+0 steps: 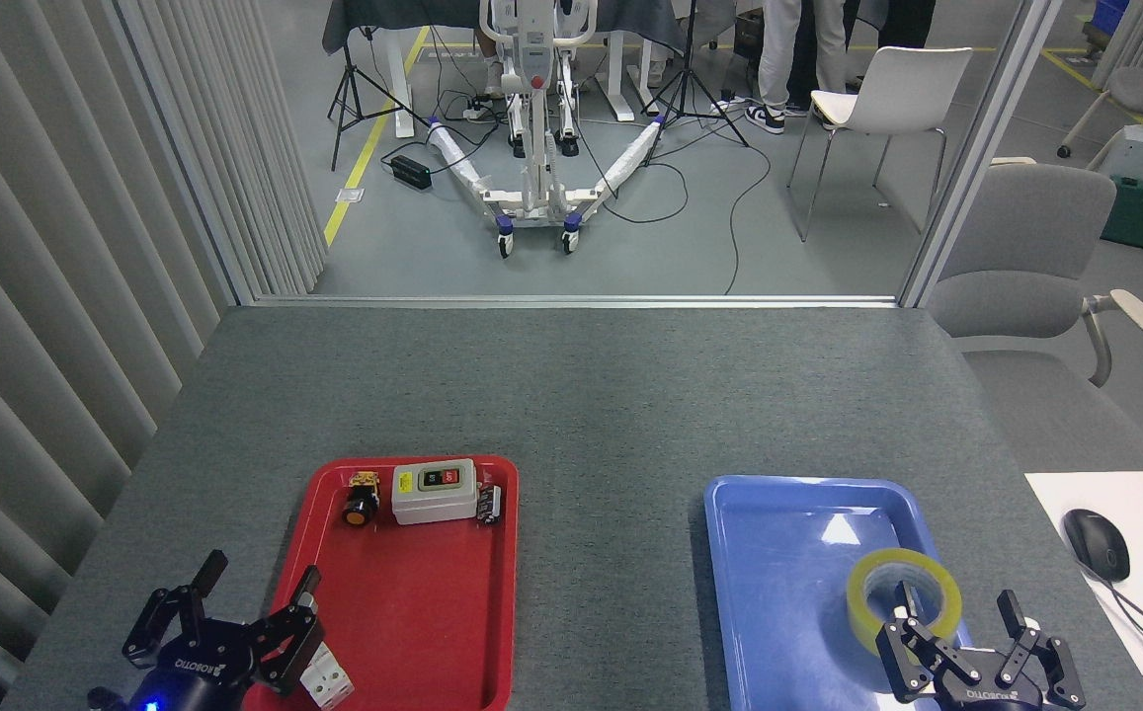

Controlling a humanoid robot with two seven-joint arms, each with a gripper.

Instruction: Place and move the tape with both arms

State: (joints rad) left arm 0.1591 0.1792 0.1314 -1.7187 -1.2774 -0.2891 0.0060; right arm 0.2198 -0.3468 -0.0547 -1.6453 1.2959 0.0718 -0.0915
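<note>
Grey felt covers the table [581, 395]. On the blue tray [778, 573], the tape [902, 597] lies flat, one finger of the spread right gripper [966, 642] hanging above it. Light, stiff and slick; pinch through the ring wall. The left gripper [230, 617] is spread, empty.

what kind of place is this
Most likely a robotics lab or test workshop: camera tripods and cables on the floor beyond, a wheeled lift frame, and a grey work table with parts trays.

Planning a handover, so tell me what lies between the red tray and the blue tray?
Nothing: the head view shows only bare grey table between the red tray and the blue tray.
</note>
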